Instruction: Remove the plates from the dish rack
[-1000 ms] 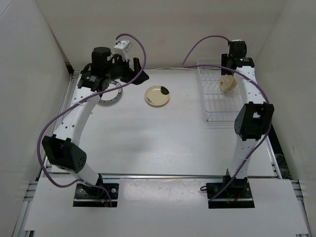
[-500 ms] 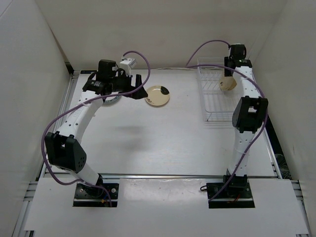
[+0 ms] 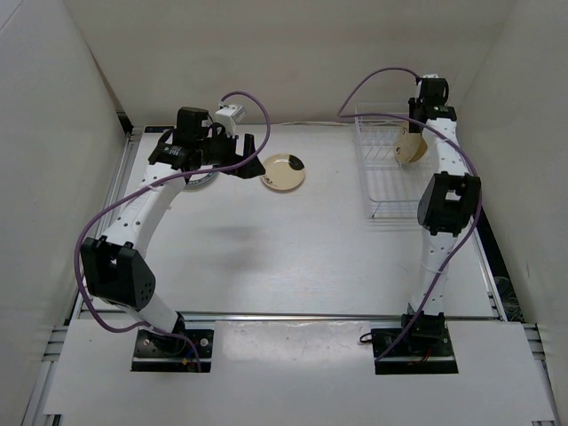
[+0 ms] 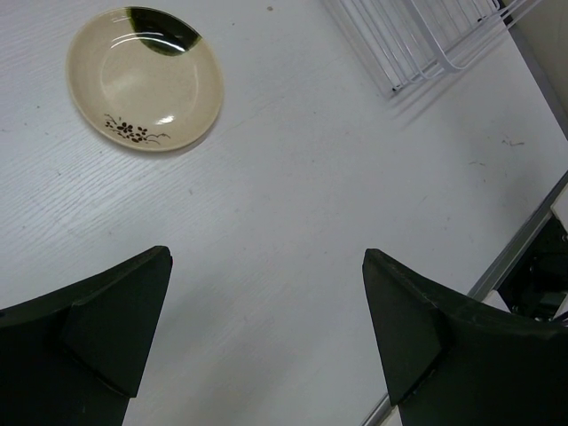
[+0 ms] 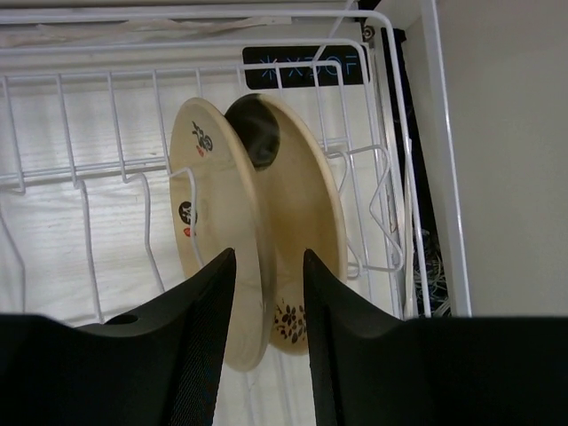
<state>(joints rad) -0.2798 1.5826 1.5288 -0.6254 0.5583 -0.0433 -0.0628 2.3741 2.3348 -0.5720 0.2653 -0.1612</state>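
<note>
Fingers (image 5: pixel 200 355) of right gripper (image 5: pixel 269 262) flank edges of two cream plates (image 5: pixel 213 204) standing upright in dish rack (image 3: pixel 390 213); grip unclear. Left gripper (image 4: pixel 266 293) jaws wide apart, empty; third plate (image 4: pixel 145 78) flat on table (image 4: pixel 311 160).

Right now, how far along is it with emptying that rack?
Done: a tan plate lies on the table. In hand: the right gripper straddles an upright plate in the rack, not yet clamped. Left: that plate and its neighbour. The left gripper is open, empty.

No legible text
Beyond the right hand (image 5: pixel 269 264), a dark label (image 5: pixel 303 65) bears pale blue marks, too blurred to read.
</note>
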